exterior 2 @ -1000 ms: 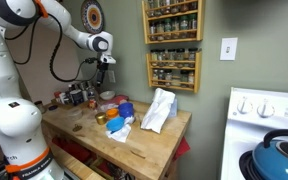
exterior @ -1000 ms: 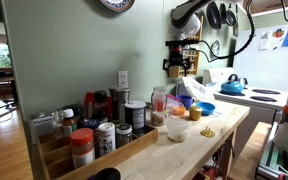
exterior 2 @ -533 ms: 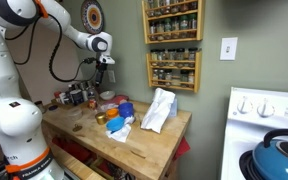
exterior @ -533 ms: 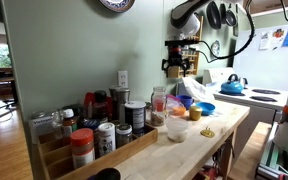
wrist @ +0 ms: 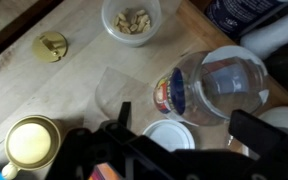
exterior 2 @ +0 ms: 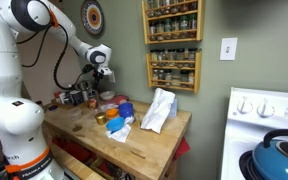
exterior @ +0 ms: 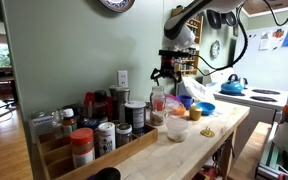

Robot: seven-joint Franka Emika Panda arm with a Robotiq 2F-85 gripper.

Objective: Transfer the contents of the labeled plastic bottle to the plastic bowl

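One plastic bowl [exterior: 176, 128] on the bench [exterior: 224, 125]. One labeled plastic bottle [exterior: 159, 102] stands upright just behind it. One hand [exterior: 164, 77] above the bottle, fingers apart, empty. A blue bowl and a blue mug farther back.

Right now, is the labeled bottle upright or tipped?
Upright: the labeled plastic bottle stands on its base on the wooden counter.

Counter [wrist: 54, 100]: pale wood grain. Labeled plastic bottle [exterior: 159, 105]: clear, red label. Plastic bowl [exterior: 177, 131]: whitish, translucent. Neighbouring bowl [exterior: 205, 108]: bright blue.
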